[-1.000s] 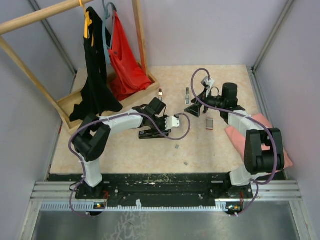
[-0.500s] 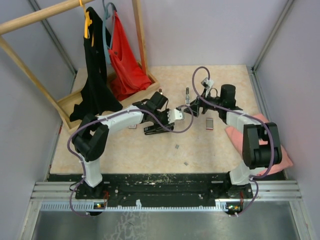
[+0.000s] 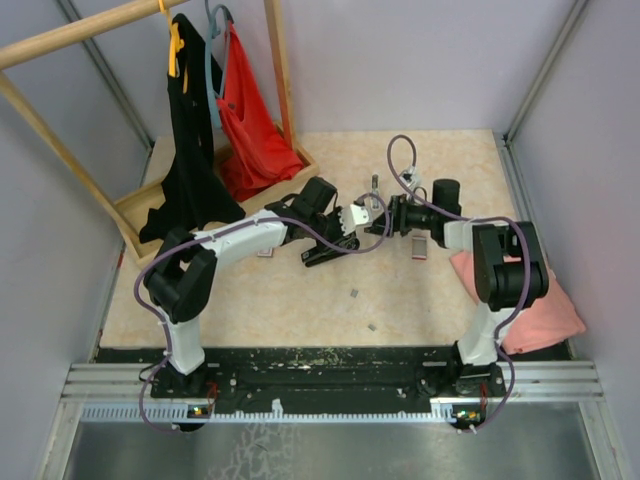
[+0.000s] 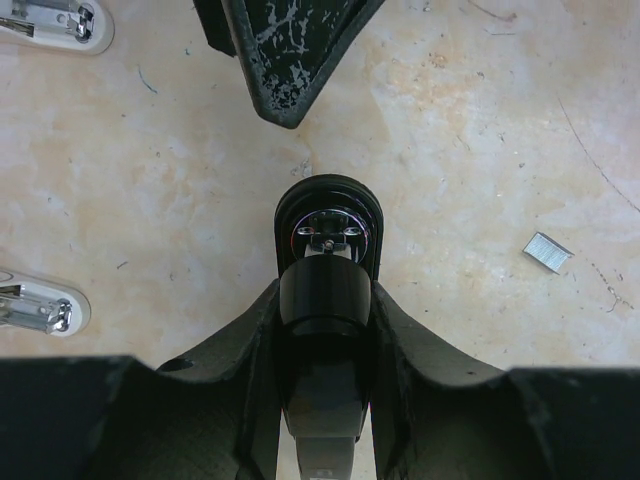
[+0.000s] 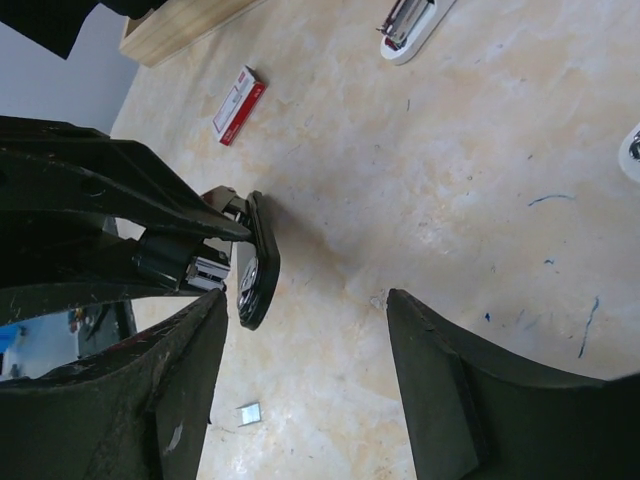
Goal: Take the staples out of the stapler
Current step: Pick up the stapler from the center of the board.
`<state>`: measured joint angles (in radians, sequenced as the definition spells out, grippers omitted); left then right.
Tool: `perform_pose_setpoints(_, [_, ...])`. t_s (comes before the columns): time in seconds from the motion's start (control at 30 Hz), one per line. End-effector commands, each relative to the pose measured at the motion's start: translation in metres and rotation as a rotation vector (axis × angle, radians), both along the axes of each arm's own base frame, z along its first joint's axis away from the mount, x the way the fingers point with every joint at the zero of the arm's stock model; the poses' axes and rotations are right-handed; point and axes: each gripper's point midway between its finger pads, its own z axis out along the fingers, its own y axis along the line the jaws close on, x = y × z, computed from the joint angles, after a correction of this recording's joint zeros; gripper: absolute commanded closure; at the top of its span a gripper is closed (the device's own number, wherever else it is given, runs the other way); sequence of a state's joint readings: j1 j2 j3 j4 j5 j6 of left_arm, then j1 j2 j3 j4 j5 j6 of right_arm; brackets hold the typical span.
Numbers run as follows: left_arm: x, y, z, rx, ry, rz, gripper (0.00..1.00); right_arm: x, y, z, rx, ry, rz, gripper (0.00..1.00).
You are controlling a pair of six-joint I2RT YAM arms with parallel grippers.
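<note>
1. Staples [image 4: 547, 252]: 2 short strips lie on the table [image 4: 150, 180], beside the stapler [image 4: 327, 215] and clear of it. Whether any are inside cannot be told.
2. Risk: the stapler is clamped only across its narrow sides. A push from the right gripper [image 5: 308, 300] could twist it or slip it free, scattering staples.
3. Left gripper [image 4: 326, 295]: closed on the stapler body, nose toward the table.
4. Right gripper: jaws wide apart, empty, facing the stapler, near but not touching.

A black stapler [image 4: 325, 300] is standing out against the mottled beige table [image 3: 430, 300], silver-grey staples [image 4: 547, 252] are glinting near it, and a red-and-white box [image 5: 238, 105] is lying a little apart from it.
</note>
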<state>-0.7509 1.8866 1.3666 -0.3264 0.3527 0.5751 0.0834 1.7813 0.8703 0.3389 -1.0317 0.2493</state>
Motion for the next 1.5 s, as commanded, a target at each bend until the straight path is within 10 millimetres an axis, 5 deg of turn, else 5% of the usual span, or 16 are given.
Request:
perform_pose_setpoints(0.0, [0.003, -0.014, 0.033, -0.114, -0.038, 0.015, 1.0, 0.004, 0.012, 0.007, 0.053, 0.014, 0.04, 0.36])
perform_pose_setpoints(0.87, [0.003, -0.02, 0.031, -0.142, -0.022, 0.024, 1.0, -0.013, 0.045, -0.014, 0.076, 0.161, 0.153, 0.58])
perform_pose_setpoints(1.1, [0.005, -0.019, 0.031, -0.139, -0.027, 0.03, 1.0, -0.015, 0.047, -0.019, 0.096, 0.225, 0.177, 0.89])
perform_pose_setpoints(1.47, [0.005, -0.018, 0.039, -0.167, -0.023, 0.038, 1.0, -0.01, 0.041, -0.046, 0.012, 0.244, 0.135, 0.92])
